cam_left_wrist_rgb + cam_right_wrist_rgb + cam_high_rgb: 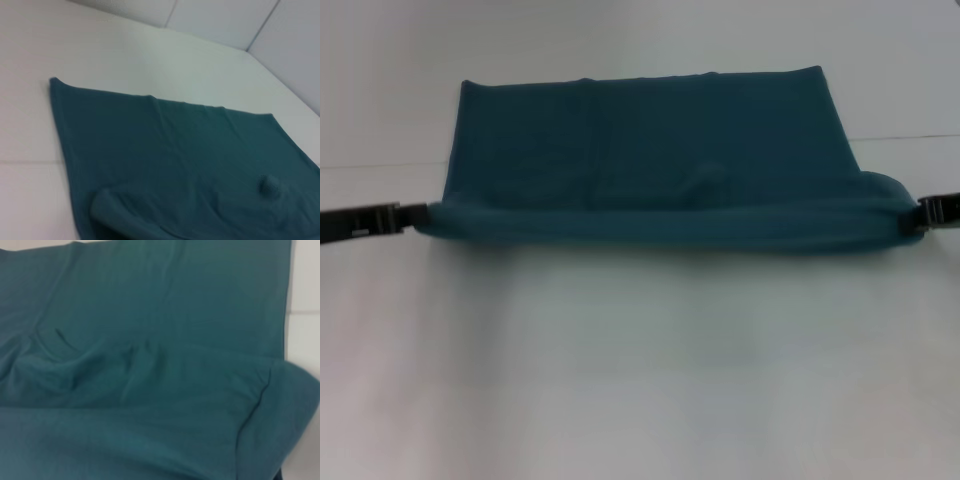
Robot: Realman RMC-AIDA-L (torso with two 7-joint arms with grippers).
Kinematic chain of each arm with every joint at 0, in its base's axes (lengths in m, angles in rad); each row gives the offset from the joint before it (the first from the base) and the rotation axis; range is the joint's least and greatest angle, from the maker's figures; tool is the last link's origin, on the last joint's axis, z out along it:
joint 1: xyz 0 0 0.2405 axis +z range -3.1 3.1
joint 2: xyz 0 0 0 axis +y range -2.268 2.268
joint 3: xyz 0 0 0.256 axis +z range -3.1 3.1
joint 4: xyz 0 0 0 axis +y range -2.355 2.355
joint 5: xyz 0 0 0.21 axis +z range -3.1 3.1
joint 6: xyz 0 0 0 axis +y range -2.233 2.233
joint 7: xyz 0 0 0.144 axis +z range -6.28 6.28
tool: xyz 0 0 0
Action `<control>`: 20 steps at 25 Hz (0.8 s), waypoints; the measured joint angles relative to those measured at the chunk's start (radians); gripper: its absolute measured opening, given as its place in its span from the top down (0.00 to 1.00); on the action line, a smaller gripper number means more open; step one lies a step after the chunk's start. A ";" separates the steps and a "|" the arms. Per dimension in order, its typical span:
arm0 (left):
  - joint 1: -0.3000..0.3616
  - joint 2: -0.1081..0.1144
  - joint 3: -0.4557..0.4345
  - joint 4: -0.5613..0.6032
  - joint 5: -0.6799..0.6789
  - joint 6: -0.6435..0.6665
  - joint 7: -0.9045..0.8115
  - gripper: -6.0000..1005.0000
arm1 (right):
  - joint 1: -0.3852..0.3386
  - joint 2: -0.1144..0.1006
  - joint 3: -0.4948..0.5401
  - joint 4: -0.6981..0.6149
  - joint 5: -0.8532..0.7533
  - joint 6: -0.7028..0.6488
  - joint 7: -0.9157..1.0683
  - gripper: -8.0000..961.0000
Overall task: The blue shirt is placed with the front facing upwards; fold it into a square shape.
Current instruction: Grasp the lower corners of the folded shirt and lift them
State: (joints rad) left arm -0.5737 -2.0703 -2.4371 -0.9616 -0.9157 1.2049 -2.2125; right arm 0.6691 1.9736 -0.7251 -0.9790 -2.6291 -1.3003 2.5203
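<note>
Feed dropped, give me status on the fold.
Left claw and right claw at ends of the shirt's near rolled edge. Shirt lies flat beyond. Nothing in the way.

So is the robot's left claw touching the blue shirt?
Touching. In the head view the left gripper meets the near rolled edge of the blue shirt with no gap, and that edge is lifted between it and the right gripper.

The blue shirt [650, 150] lies folded, plain teal side up, near edge rolled and lifted.
</note>
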 joint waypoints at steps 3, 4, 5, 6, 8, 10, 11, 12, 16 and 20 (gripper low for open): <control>0.040 -0.013 -0.001 -0.033 0.000 0.060 -0.002 0.97 | -0.021 0.010 0.001 -0.010 0.001 -0.021 0.000 0.93; 0.048 -0.015 -0.002 -0.038 -0.002 0.074 -0.003 0.97 | -0.030 0.014 0.001 -0.014 0.001 -0.032 0.000 0.93; 0.056 -0.017 -0.003 -0.044 -0.005 0.092 -0.004 0.97 | -0.038 0.017 0.002 -0.020 0.002 -0.041 -0.001 0.93; 0.065 -0.019 -0.003 -0.048 -0.011 0.107 -0.004 0.97 | -0.047 0.024 0.002 -0.031 0.003 -0.053 -0.001 0.93; 0.088 -0.022 -0.004 -0.060 -0.029 0.142 -0.001 0.97 | -0.069 0.036 0.003 -0.057 0.015 -0.079 -0.004 0.93; 0.110 -0.027 -0.004 -0.077 -0.041 0.173 0.000 0.97 | -0.094 0.042 0.004 -0.080 0.043 -0.121 -0.009 0.93; 0.120 -0.030 -0.004 -0.087 -0.044 0.194 0.000 0.97 | -0.104 0.043 0.006 -0.089 0.060 -0.141 -0.012 0.93; 0.130 -0.033 -0.004 -0.099 -0.045 0.214 -0.002 0.98 | -0.115 0.043 0.008 -0.098 0.077 -0.160 -0.013 0.93; 0.162 -0.050 -0.015 -0.145 -0.047 0.286 -0.008 0.98 | -0.158 0.043 0.016 -0.122 0.125 -0.231 -0.014 0.93; 0.188 -0.065 -0.030 -0.184 -0.048 0.345 -0.013 0.98 | -0.186 0.037 0.026 -0.124 0.128 -0.276 -0.015 0.93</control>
State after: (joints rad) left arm -0.3855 -2.1353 -2.4675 -1.1457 -0.9633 1.5498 -2.2259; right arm 0.4830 2.0110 -0.6992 -1.1032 -2.5014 -1.5763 2.5049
